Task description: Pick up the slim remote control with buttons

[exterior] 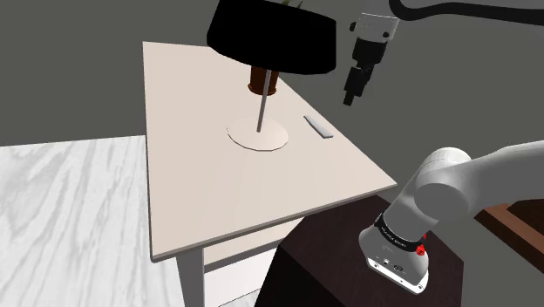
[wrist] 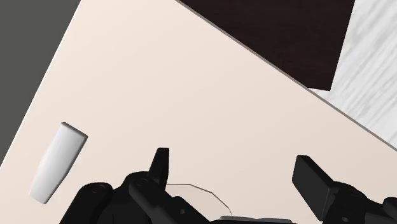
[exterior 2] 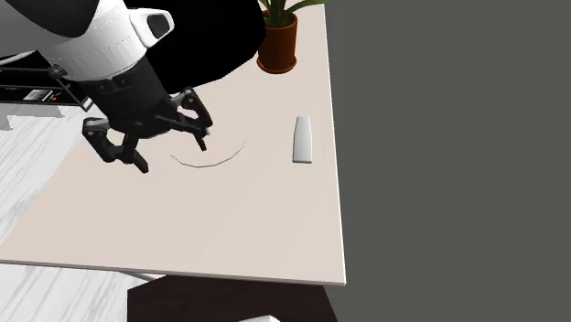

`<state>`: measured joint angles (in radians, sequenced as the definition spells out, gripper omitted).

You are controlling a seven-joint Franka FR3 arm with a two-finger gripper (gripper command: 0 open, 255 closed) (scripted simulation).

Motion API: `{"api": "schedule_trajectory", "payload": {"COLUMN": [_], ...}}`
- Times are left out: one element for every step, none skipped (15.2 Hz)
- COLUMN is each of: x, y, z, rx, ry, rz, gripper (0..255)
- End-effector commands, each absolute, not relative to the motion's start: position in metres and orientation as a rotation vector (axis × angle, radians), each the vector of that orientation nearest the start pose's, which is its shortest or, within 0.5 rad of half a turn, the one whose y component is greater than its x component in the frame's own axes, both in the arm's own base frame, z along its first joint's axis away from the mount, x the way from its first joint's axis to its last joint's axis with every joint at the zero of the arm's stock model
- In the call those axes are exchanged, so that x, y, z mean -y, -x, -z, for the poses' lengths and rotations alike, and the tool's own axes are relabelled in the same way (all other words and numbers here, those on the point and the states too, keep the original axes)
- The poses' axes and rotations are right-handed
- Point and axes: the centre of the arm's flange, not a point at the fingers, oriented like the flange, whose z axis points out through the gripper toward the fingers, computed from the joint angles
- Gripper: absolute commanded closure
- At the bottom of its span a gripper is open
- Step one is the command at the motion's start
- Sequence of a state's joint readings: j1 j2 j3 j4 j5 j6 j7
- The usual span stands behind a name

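A slim, pale grey remote control (exterior: 318,127) lies flat on a cream table (exterior: 218,201), right of centre in the shoulder view and close to the table's edge. The black gripper (exterior: 352,94) hangs in the air at upper right, off to one side of the remote, its fingers spread and empty. The remote looks light, rigid and smooth, so a pinch across its narrow width at mid-length seems least likely to slip.

Arm (exterior: 453,179): the lowest link sits at 5 o'clock in the shoulder view, and the upper links exit at 3 o'clock and run along the top edge. Wrist (exterior: 377,26) hangs at 1 o'clock. Gripper (exterior: 351,96) points downward, with fingers (wrist: 160,164) spread apart and nothing between them.
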<state>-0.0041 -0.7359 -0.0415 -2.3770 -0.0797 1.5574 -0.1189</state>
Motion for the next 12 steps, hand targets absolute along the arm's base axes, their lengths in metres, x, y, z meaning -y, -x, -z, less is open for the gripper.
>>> {"api": "schedule_trajectory", "payload": {"x": [0.026,0.034,0.042,0.05,0.058,0.066,0.075,0.083,0.091,0.1,0.109,0.096], "y": [-0.316,-0.323,-0.331,-0.338,-0.345,-0.352,-0.358,-0.365,-0.372,-0.378,-0.385,-0.393], "z": [-0.564,-0.556,-0.549,-0.541,-0.533,-0.526,-0.518,-0.51,-0.503,-0.495,-0.488,-0.574], "rx": [0.139,0.118,0.096,0.074,0.053,0.031,0.01,-0.012,-0.033,-0.055,-0.076,-0.023], "ry": [3.181,3.181,3.181,3.18,3.18,3.179,3.178,3.177,3.176,3.175,3.174,3.195], "rz": [-0.14,-0.136,-0.133,-0.13,-0.127,-0.123,-0.12,-0.117,-0.113,-0.11,-0.107,0.474], "gripper": [0,0,0,0,0,0,0,0,0,0,0,0]}}
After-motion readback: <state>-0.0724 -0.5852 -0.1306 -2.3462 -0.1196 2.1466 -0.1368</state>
